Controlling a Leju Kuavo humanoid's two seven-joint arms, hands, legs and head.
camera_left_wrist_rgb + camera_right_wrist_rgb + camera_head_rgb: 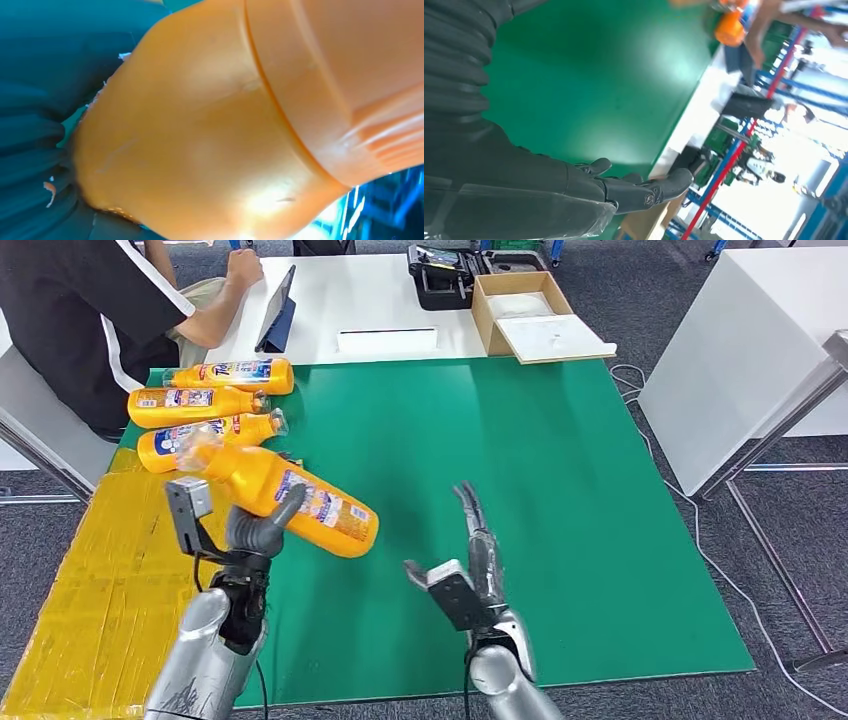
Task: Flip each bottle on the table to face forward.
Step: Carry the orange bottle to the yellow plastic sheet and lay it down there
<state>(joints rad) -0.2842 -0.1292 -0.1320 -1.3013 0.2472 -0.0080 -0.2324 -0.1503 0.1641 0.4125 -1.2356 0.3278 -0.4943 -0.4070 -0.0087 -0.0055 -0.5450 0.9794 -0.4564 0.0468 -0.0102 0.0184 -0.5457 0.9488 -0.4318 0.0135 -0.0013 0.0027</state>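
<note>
Green mat [520, 500] over a work table, yellow taped board along the 9 o'clock edge, white tables and a cardboard box [512, 310] beyond at 12.

Held bottle [285, 502]: orange, lifted clear of the mat at about 9 o'clock from centre, lying slantwise in the air, cap end toward 10, base toward 4, printed label up. Gripped round the middle by the left hand [262, 530], fingers wrapped over the body; orange plastic pressed right against the palm in the left wrist view [210, 130]. Three more bottles [205, 405] flat on the mat at 10 o'clock, side by side and nearly touching, labels showing.

Right hand [468, 570] at about 6 o'clock, empty, fingers straight and spread, well apart from every bottle; same loose open pose in the right wrist view [624, 190].

To finish well, likely: keep the wrap firm, since smooth plastic may slip while tilted. Turn at the wrist until the label faces front. Lower onto bare mat toward 7 or 8 o'clock, away from the row. Release only once settled. Mind the person [90, 320] seated at 11.
</note>
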